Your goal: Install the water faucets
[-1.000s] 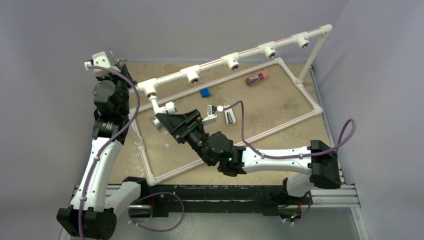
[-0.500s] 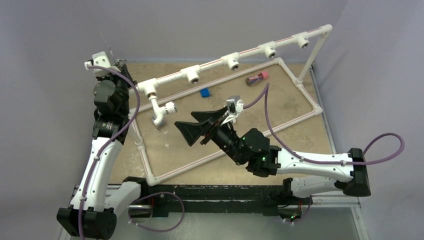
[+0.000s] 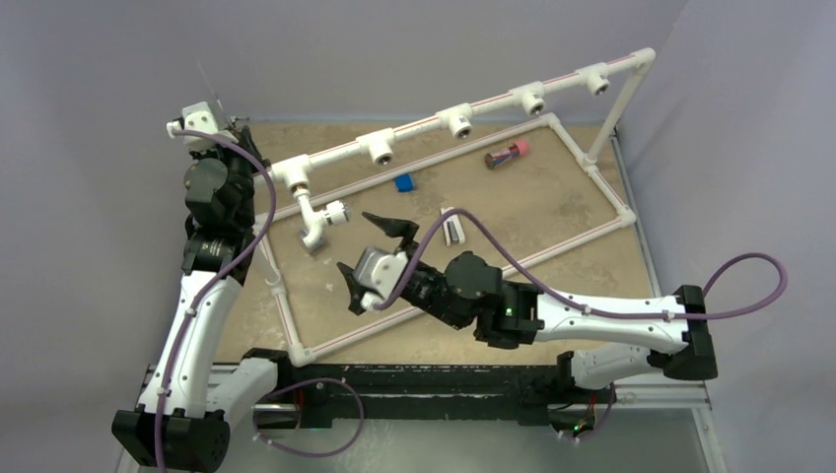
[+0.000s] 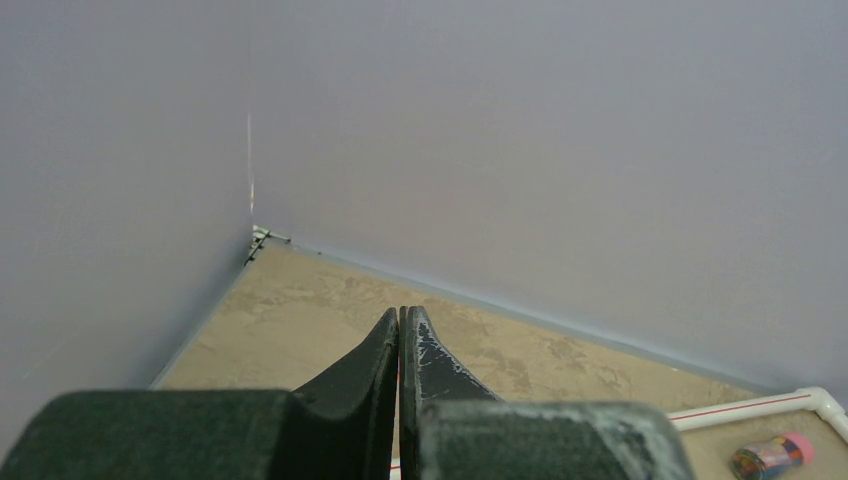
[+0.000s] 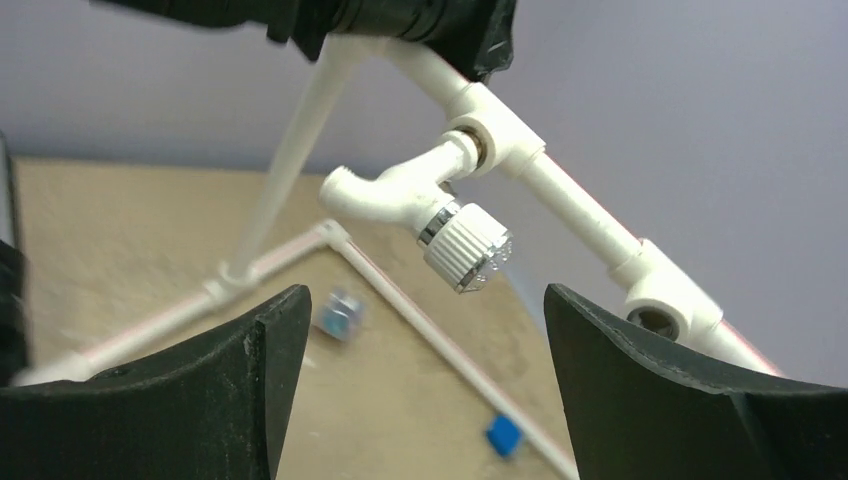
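1. Seated in the leftmost T fitting (image 3: 294, 175) of the raised pipe rail (image 5: 580, 210): one water faucet (image 3: 315, 222), hanging below the rail, silvery end in the socket, ribbed round knob (image 5: 466, 246) turned toward the right wrist camera.
2. Just in front of it and touching nothing, the right gripper (image 3: 353, 239), fingers (image 5: 250, 390) spread wide, with the faucet framed in the gap between them but apart from both.
3. Along the same rail, four more T fittings, round sockets facing the arms (the next one (image 5: 665, 300) seen beside the gripper's other finger).
4. Up at the far left corner, above the rail's end, the left gripper (image 4: 400, 335), fingers pressed together with nothing between them, facing the grey wall.
5. Lying on the tan table (image 3: 552, 207) inside the floor pipe frame (image 3: 301, 353): a small blue piece (image 3: 403, 182), a flat white-and-black piece (image 3: 452, 229) and a dark cylinder with a pink end (image 3: 508, 154), all apart from one another and from the faucet.
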`<action>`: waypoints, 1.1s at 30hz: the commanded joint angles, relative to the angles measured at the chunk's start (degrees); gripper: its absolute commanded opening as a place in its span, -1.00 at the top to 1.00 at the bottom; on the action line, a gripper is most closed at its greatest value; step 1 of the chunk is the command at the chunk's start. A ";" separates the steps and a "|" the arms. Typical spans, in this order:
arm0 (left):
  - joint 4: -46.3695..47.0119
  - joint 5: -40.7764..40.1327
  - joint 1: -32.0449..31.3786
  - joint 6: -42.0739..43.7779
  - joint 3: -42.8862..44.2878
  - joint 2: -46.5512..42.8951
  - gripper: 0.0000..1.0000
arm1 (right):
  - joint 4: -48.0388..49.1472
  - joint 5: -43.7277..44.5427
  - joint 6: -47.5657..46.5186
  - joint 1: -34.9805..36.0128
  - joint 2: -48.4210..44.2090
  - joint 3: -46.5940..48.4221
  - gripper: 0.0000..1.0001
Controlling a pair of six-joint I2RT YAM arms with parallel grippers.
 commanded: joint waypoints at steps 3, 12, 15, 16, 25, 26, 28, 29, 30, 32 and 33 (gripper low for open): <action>-15.21 4.51 -0.55 -0.42 -4.98 1.99 1.00 | 6.33 1.47 -33.33 2.61 2.17 -1.80 -0.78; -15.24 4.78 -0.50 -0.50 -5.00 1.78 1.00 | 27.13 6.45 -58.75 5.59 9.13 -4.61 -0.80; -15.15 4.92 -0.50 -0.50 -5.20 1.65 1.00 | 27.66 7.16 -61.77 5.58 12.56 -2.85 -0.81; -15.16 4.99 -0.52 -0.50 -5.18 1.72 1.00 | 27.50 6.62 -62.34 5.58 13.62 -2.08 -0.81; -15.14 5.39 -0.50 -0.59 -5.19 1.65 1.00 | 31.52 5.81 -66.10 3.69 20.38 2.76 -0.80; -15.04 5.44 -0.50 -0.59 -5.19 1.63 1.00 | 31.65 5.91 -66.18 3.28 21.07 3.31 -0.80; -15.08 5.39 -0.51 -0.55 -5.08 1.65 1.00 | 31.84 5.79 -65.76 2.48 22.05 4.42 -0.79; -15.03 5.39 -0.50 -0.51 -5.12 1.60 1.00 | 31.72 5.56 -65.45 1.89 22.39 4.92 -0.79; -15.07 5.39 -0.50 -0.51 -5.12 1.54 1.00 | 31.51 5.42 -65.30 1.49 22.69 5.39 -0.78; -15.08 5.47 -0.55 -0.51 -5.03 1.64 1.00 | 31.13 5.30 -64.70 0.65 23.23 6.19 -0.74; -15.02 5.52 -0.51 -0.53 -5.03 1.72 1.00 | 30.88 5.12 -64.23 0.36 23.45 6.48 -0.71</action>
